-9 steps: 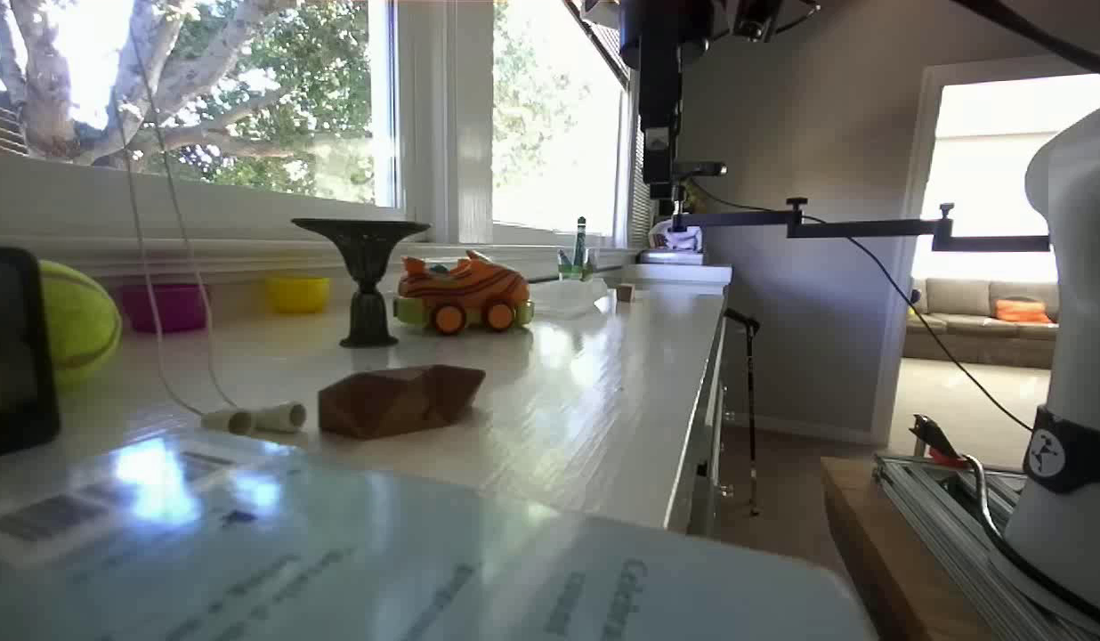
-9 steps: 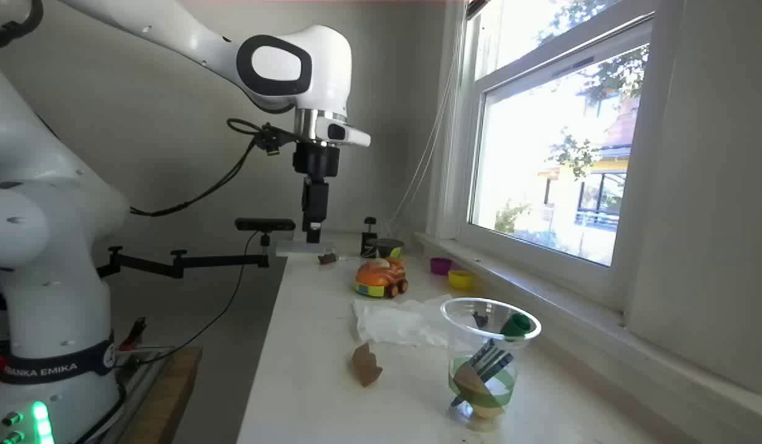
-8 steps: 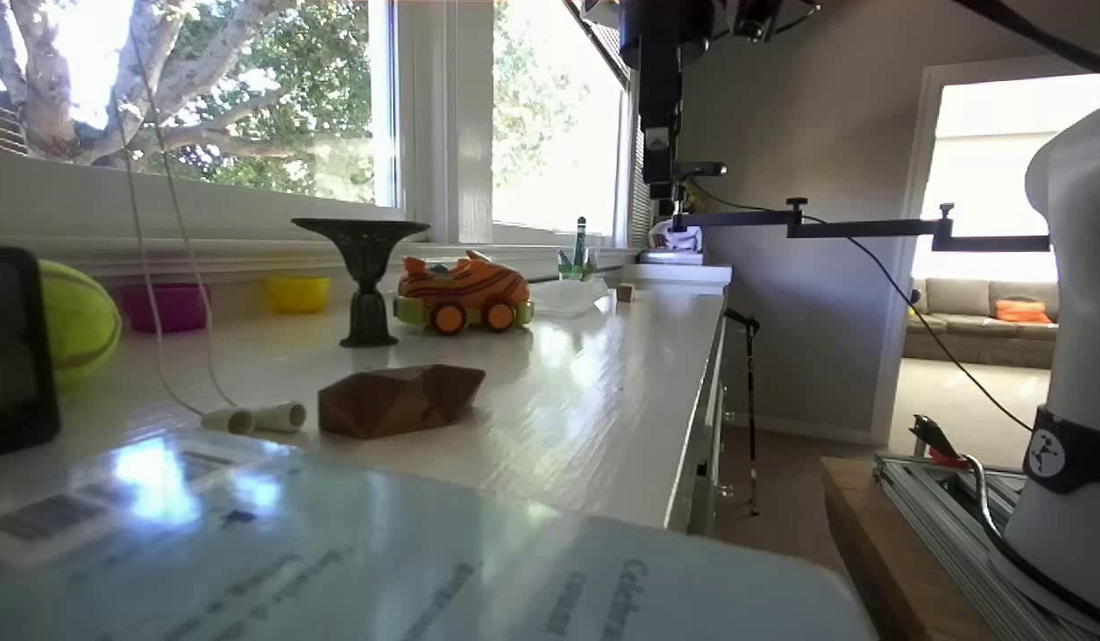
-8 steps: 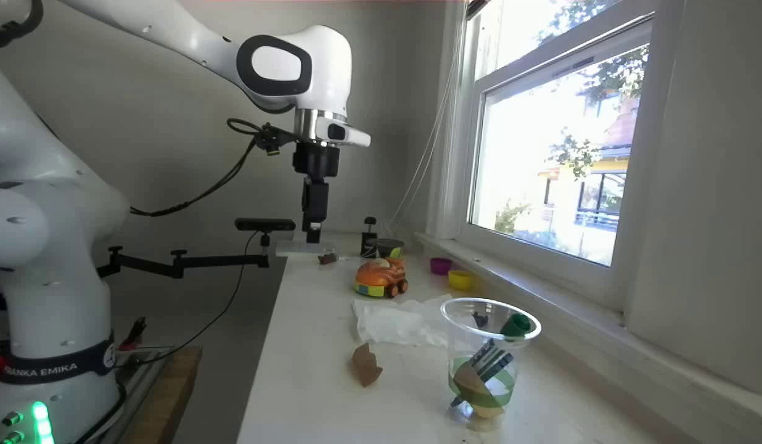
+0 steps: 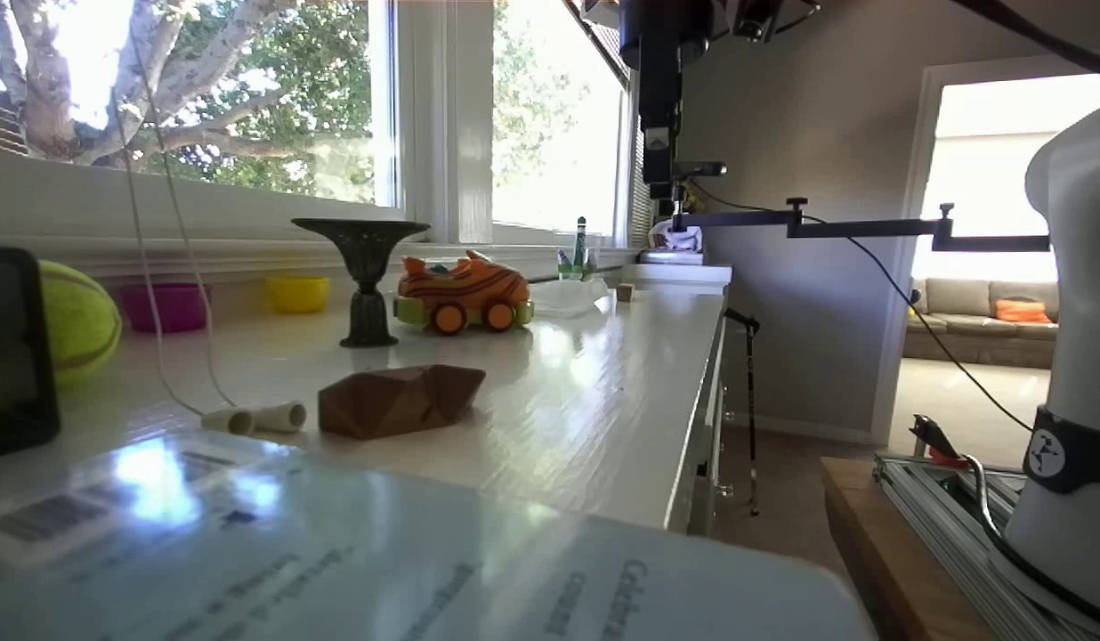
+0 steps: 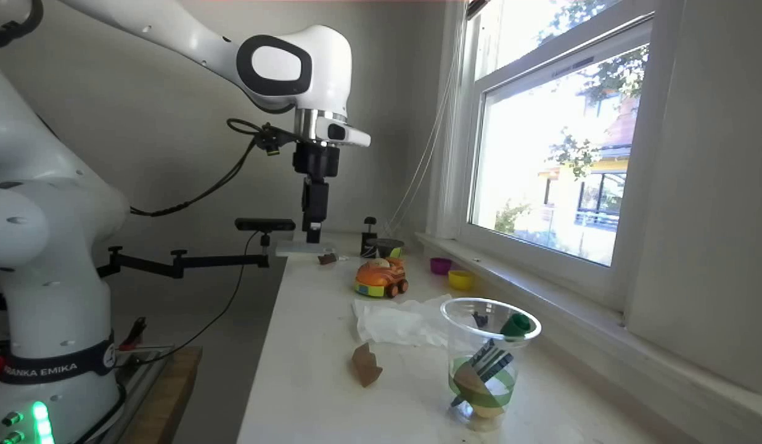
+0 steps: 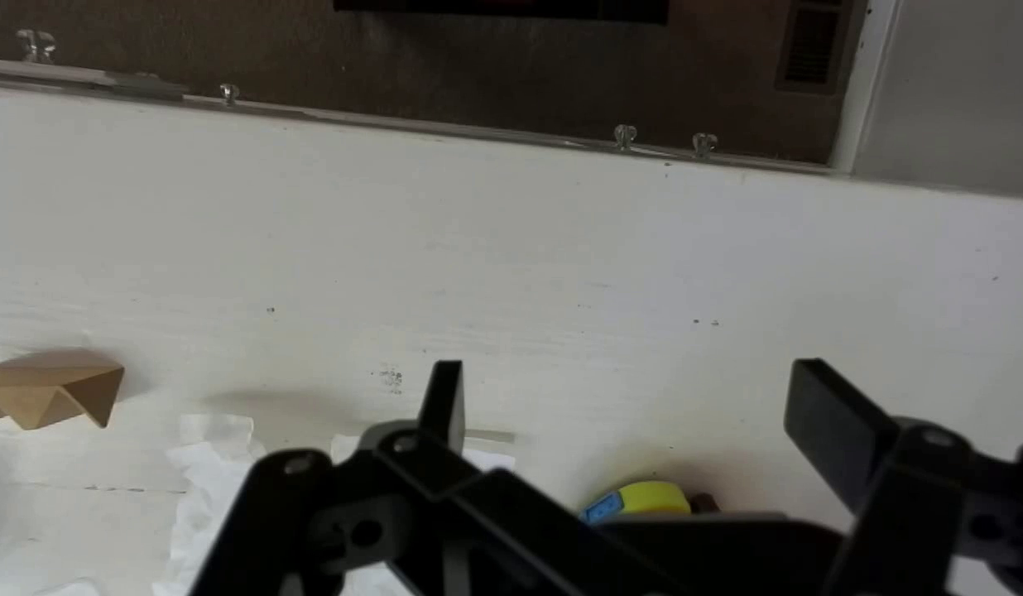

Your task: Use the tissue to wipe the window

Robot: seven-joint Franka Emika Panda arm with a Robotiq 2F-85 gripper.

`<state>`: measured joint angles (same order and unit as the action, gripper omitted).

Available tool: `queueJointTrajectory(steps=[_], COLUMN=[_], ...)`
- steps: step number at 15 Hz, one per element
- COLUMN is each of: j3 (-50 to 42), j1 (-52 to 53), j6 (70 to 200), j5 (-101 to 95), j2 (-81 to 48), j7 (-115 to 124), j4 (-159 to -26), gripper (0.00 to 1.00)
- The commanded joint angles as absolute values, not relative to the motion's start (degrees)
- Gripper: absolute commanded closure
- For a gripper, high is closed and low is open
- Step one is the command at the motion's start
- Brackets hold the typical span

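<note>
The tissue point(image 6: 399, 322) is a crumpled white paper lying on the white counter. It shows partly behind the toy truck in an exterior view point(image 5: 563, 296), and at the lower left of the wrist view point(image 7: 209, 484), partly hidden by a finger. The window point(image 6: 560, 154) has large clear panes in a white frame beside the counter, with trees outside, and shows in both exterior views point(image 5: 274, 116). My gripper point(image 7: 627, 389) is open and empty, pointing down above the counter, apart from the tissue and the window. It shows in both exterior views point(image 6: 313, 234) point(image 5: 659, 182).
An orange toy truck point(image 6: 381, 277) stands near the tissue. A clear cup point(image 6: 492, 364) with items, a brown lump point(image 6: 365, 365), purple point(image 6: 441, 266) and yellow point(image 6: 460, 280) cups, and a dark goblet point(image 5: 368, 280) stand on the counter. Blind cords point(image 5: 172, 231) hang down by the window.
</note>
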<state>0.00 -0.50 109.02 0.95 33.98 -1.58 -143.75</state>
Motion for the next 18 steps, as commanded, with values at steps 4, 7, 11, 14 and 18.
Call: queueJointTrajectory(steps=[4,7,11,14,18], j3=[-0.20,-0.20,-0.20,1.28,2.44], j1=[-0.28,-0.28,-0.28,-1.80,-6.36], j6=[108.89,108.89,108.89,115.09,128.96], j5=[0.82,0.82,0.82,-2.06,-8.73], j2=[33.96,33.96,33.96,32.78,28.66], j7=[-1.47,-1.47,-1.47,1.27,8.78], j4=[-143.64,-143.65,-143.64,-145.15,-147.56], gripper=[0.00,0.00,0.00,0.00,0.00])
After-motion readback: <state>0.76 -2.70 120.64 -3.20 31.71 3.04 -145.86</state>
